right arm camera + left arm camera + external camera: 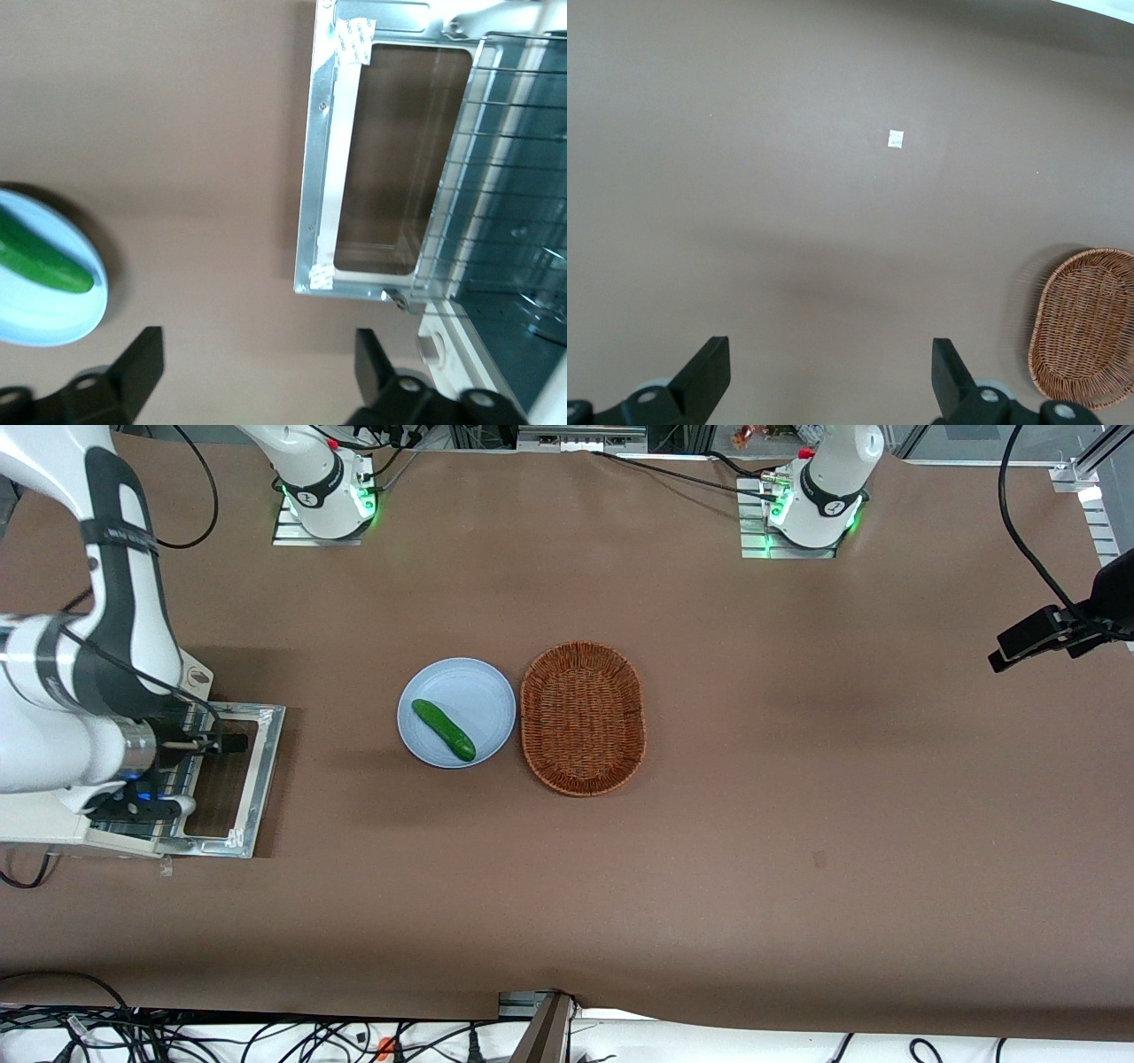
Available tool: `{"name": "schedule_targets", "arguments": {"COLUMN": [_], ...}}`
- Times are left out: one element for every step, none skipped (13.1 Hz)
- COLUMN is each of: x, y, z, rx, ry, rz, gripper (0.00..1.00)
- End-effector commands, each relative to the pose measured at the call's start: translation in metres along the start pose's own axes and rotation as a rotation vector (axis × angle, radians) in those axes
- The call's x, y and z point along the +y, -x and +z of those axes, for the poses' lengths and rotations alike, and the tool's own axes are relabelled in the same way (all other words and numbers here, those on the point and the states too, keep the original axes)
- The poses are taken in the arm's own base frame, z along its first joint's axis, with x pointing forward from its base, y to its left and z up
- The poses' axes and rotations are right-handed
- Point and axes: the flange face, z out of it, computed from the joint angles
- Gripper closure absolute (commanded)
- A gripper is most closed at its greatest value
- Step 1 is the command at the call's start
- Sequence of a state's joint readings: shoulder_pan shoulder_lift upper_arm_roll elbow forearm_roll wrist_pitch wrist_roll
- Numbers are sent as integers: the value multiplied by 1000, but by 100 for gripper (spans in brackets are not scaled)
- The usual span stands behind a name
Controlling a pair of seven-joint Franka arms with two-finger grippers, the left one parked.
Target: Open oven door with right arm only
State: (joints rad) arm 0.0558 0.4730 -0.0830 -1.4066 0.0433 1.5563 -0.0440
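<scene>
From where I sit, the biggest thing in front of me is the brown table, and at its working-arm end, around nine o'clock in the front view, the right arm reaches in over the oven, whose cream body shows only as a strip under the arm. The oven door is dropped fully open and lies flat on the table in front of the oven, bare-metal inner frame up, with the brown tabletop showing through its glass; in the wrist view I see the same door flat, pale tape on two of its corners, and the wire rack sticking out of the cavity over the door's hinge edge. The gripper hangs well above the table, and it touches nothing that I can make out. In the wrist view its two black fingers stand spread wide with only bare table between them, pinching nothing. Near the middle of the table, about three o'clock from the door and well apart from it, sits the oval wicker basket, and just beside it on the oven's side the pale blue plate. On the plate lies a cucumber, set diagonally.
</scene>
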Motion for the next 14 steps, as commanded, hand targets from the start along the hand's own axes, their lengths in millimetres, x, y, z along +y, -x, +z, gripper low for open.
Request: {"name": "schedule_targets", "arguments": {"x": [4, 7, 11, 18, 23, 27, 29, 36, 39, 39, 40, 40, 40, 41], "y": [39, 57, 72, 87, 100, 110, 120, 129, 138, 144, 151, 157, 161, 161], "z": [-45, -63, -77, -92, -102, -113, -123, -129, -135, -139, -142, -147, -152, -156], "rx": [12, 8, 8, 15, 17, 31, 44, 47, 56, 60, 51, 58, 68, 82], "ry": [-31, -35, -36, -38, -40, -39, -33, -37, -41, -43, -45, -43, -40, -36], "rz": [-13, -11, -4, 5, 13, 8, -6, 1, 3, 2, 3, 3, 2, 3], "gripper": [0, 0, 0, 0, 0, 0, 0, 0, 0, 0, 0, 0, 0, 0]}}
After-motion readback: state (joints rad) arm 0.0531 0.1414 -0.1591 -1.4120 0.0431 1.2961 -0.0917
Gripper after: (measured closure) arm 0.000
